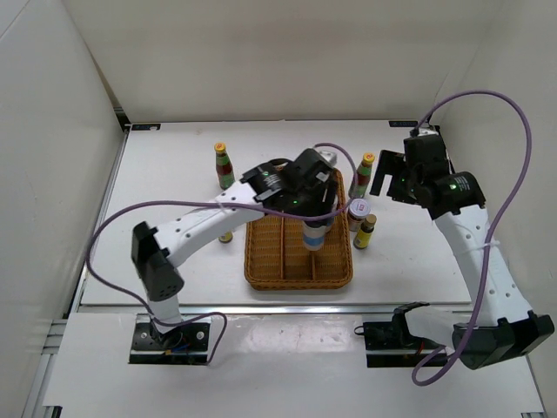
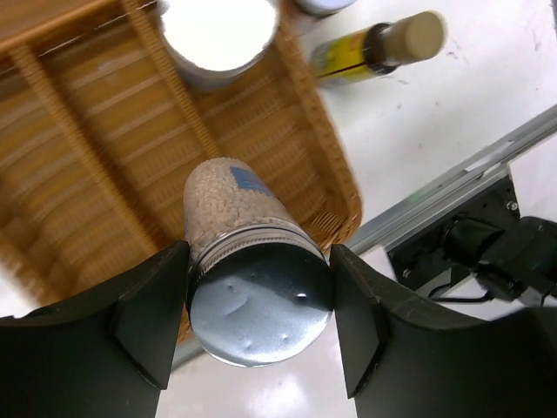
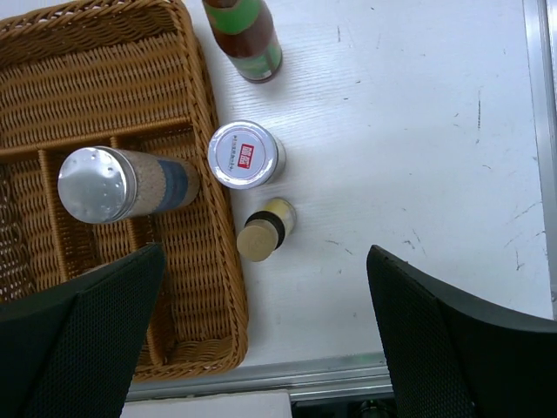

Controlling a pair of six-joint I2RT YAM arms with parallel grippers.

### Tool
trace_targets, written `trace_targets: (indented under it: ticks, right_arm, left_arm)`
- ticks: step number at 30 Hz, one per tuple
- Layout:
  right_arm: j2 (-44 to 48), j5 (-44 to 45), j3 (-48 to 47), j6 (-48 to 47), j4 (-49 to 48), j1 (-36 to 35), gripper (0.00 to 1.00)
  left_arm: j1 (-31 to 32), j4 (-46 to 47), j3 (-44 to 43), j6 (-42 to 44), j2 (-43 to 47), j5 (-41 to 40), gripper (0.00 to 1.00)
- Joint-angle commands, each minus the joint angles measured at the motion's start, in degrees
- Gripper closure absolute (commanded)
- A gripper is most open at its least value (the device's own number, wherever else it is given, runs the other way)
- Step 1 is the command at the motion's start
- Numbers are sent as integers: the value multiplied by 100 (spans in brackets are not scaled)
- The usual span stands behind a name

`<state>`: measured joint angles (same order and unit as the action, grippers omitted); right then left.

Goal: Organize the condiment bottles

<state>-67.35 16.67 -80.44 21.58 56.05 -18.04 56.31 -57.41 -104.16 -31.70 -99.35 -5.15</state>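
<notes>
A silver-lidded cylinder of white granules with a blue label (image 2: 257,305) fills the near view, its dented lid clamped between the two black fingers of the left gripper (image 2: 258,292), its far end pointing down over the rightmost long slot of the brown wicker divided tray (image 2: 78,165); whether it touches the floor cannot be told. Just beyond that held end, in the same slot, a second silver-lidded cylinder (image 3: 130,183) stands upright, free of the fingers. The right gripper (image 3: 265,261) hangs with fingers spread wide, holding nothing. Directly under its gap, on the white table (image 3: 418,131), stand a yellow-labelled mini bottle with a tan cap (image 3: 259,233) and, just ahead, a pale-lidded jar with a red sticker (image 3: 246,154) just beside the tray's outer wall. Further ahead stands a red-green sauce bottle (image 3: 245,35).
</notes>
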Motion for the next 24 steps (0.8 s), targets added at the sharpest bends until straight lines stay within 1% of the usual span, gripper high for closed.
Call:
trace_targets:
  ticks: [1,5,10,14,18,20,22,23,24]
  right_arm:
    - [275,-348,20,-119,55,239,0]
    - [389,-594,221,-119,108,459,0]
    - [442,-971,520,-119,108,574,0]
    - [442,-1428,767,-119,46,574,0]
    - [390,-1552,1039,-119,-6,574,1]
    - [390,-1614,1224,-119,-86,574,3]
    - [311,-1614,1294,-67,-138,574,7]
    - [310,-1483,1294,-67,-138,574,7]
    - [258,-1430,1355,-14,-138,574,9]
  left_arm:
    - [125,555,-761,208,-136,312,89]
    - [292,555,-1203,270,-558,374,89]
    - [292,608,-1282,323,-1006,436,89]
    - [292,757,-818,323,-1183,375,89]
    - [345,1249,-230,323,-1183,137,89]
    - [345,1469,-70,323,-1235,85,87]
    - [345,1574,53,375,-1305,84,84]
    - [345,1575,54,375,-1384,84,82]
    - [345,1575,54,436,-1385,84,79]
